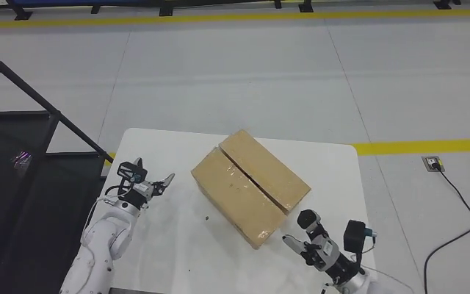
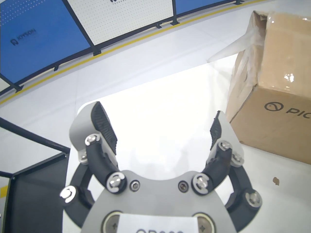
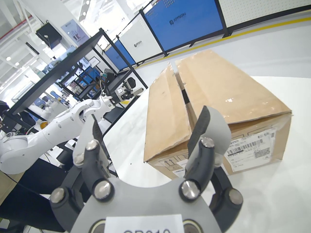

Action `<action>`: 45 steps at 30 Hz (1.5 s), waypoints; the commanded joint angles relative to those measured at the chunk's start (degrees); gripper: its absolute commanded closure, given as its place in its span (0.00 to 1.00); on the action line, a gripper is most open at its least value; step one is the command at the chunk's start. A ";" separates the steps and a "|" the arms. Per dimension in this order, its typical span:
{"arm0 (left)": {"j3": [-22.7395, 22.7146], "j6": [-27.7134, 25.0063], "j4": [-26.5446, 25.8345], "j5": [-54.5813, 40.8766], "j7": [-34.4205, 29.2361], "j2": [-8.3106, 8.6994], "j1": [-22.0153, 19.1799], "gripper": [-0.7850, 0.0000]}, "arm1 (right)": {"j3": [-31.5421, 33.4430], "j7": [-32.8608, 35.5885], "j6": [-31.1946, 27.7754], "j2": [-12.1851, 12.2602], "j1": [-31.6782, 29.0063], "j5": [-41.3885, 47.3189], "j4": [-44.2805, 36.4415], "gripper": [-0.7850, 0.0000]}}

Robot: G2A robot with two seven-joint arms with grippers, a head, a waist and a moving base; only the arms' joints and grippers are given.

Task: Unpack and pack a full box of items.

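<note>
Box (image 1: 250,186) ctr table (image 1: 176,242); L gripper (image 2: 158,110), R gripper (image 3: 149,113) spread nr edges.

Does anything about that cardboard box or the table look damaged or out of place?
The cardboard box sits skewed on the table, with loose clear tape peeling at one end. A small brown scrap lies nearby.

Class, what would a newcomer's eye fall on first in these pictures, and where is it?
A cardboard box, flaps down, lies at a slant in the middle of the white table. On either side of it an open gripper hangs clear of it: the left gripper and the right gripper.
</note>
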 commanded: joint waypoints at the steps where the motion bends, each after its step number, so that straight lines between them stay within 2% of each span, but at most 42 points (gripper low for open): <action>1: 1.14 -1.50 2.15 1.99 0.92 0.00 -2.43 0.00 | 0.58 -1.10 -1.05 0.08 -1.05 -0.10 -0.22 0.00; 7: 5.07 -3.09 10.41 5.33 3.87 -0.56 -9.21 0.00 | 1.69 -2.88 -2.37 0.27 -3.84 -0.66 -1.03 0.00; 12: 8.61 -2.43 16.12 6.45 6.79 -1.49 -13.54 0.00 | 2.28 -3.77 -1.72 0.34 -6.00 -1.10 -2.35 0.00; 23: 13.18 -3.29 19.72 6.67 10.94 -2.77 -16.37 0.00 | 2.59 -4.12 -0.47 0.43 -7.36 -1.37 -3.73 0.00; 32: 12.72 -6.81 16.56 7.72 14.17 -1.97 -13.13 0.00 | 1.84 -1.38 0.53 0.52 -5.29 0.03 -3.99 0.00; 45: 10.61 -8.20 4.69 6.91 14.44 -0.69 -3.16 0.00 | 0.39 -0.90 0.95 0.52 -2.53 0.30 -4.04 0.00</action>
